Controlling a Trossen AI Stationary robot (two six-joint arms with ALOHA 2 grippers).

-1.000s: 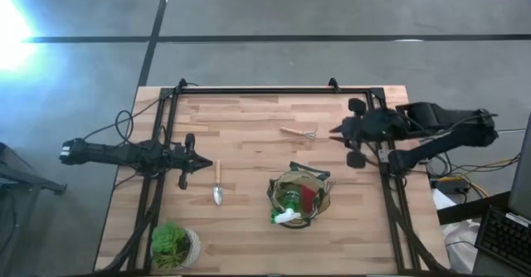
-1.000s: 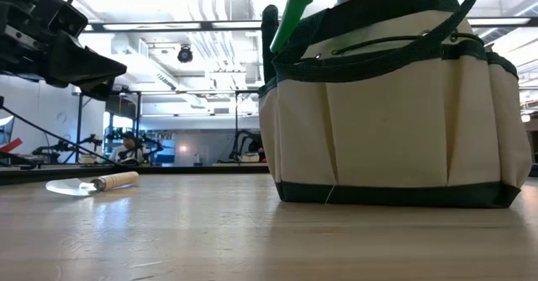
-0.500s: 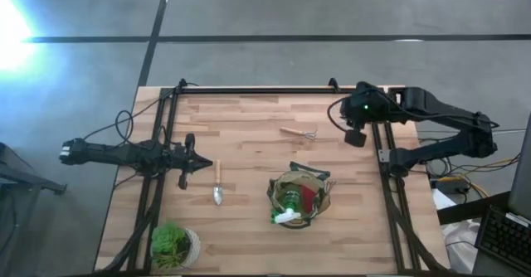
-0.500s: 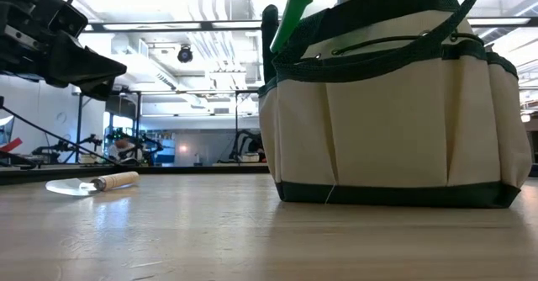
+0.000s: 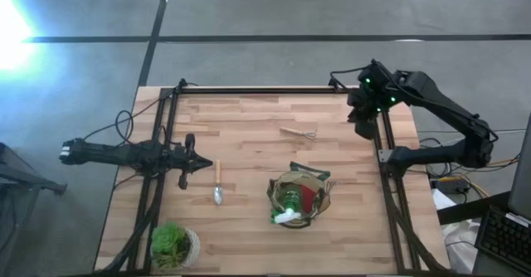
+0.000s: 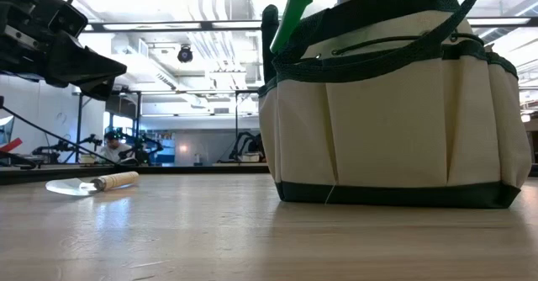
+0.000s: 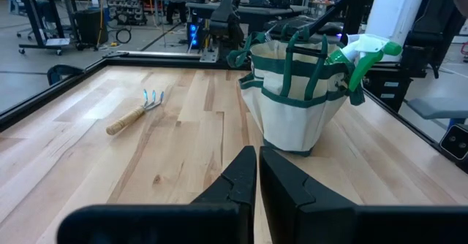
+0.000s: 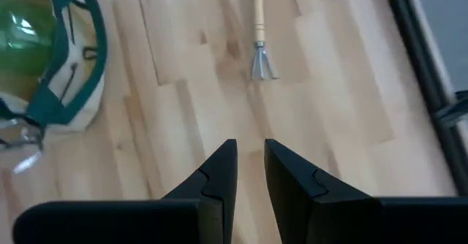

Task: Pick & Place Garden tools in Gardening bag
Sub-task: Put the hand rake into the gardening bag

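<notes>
The gardening bag [image 5: 299,198] stands on the table near its front right, with a green spray bottle [image 5: 290,204] and a pink-red item [image 5: 309,196] inside. A wooden-handled rake fork [image 5: 299,133] lies flat at the far middle, also visible in the right wrist view [image 8: 258,32]. A silver trowel [image 5: 218,183] lies flat left of the bag. My right gripper [image 5: 362,128] hangs above the table's far right, pointing steeply down, narrowly open and empty [image 8: 250,164]. My left gripper [image 5: 199,165] waits shut at the left, beside the trowel [image 7: 257,178].
A leafy plant in a pale pot [image 5: 174,244] stands at the near left corner. A black frame rail [image 5: 274,90] runs around the table. Bare wood lies between the rake fork and the bag [image 8: 58,61].
My right arm has swung toward the table's far edge, and its gripper has rolled and tipped from pointing across the table to pointing steeply down. The tools and the bag have kept their places.
</notes>
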